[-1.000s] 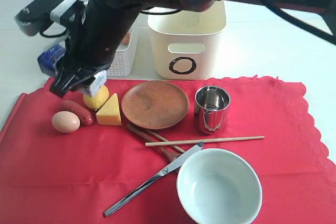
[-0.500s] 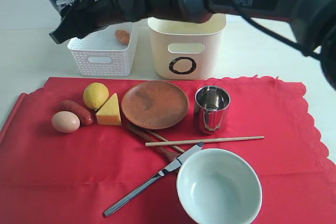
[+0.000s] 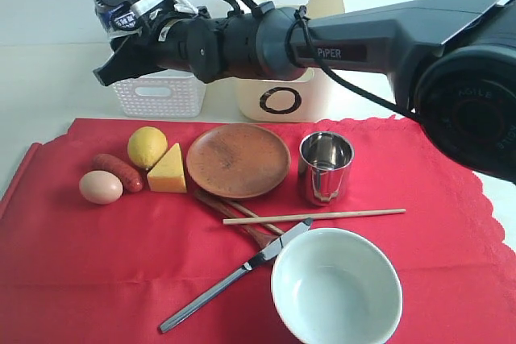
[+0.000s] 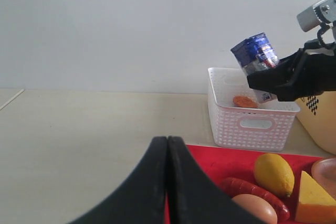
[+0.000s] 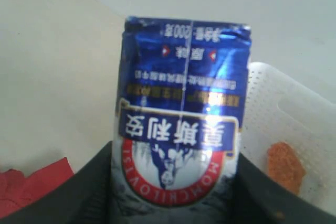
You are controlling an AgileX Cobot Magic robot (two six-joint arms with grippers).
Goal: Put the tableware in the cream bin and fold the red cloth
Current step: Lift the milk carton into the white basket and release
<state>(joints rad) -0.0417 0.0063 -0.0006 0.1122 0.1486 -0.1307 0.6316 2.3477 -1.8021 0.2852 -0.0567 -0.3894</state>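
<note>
Exterior view: the round brown plate (image 3: 238, 160) sits on the red cloth (image 3: 97, 263), spread flat over the table (image 3: 48, 78). Touching or just right of the plate stands the steel cup (image 3: 326, 167). Nearer the camera than the plate lie the chopsticks (image 3: 314, 216), wooden spoon (image 3: 216, 202), knife (image 3: 234, 277) and bowl (image 3: 336, 288). Left of the plate are a lemon (image 3: 147, 147), cheese wedge (image 3: 168, 171), sausage (image 3: 117, 171) and egg (image 3: 101, 187). Beyond the plate, off the cloth, stands the cream bin (image 3: 322, 94); beyond and left of it, a white lattice basket (image 3: 157, 96). Raised near that basket, the right end effector (image 3: 113, 60) pinches a blue packet (image 3: 111, 16). Left wrist view: the left end effector (image 4: 168, 142), well left of the plate, has its jaws pressed together on nothing.
</note>
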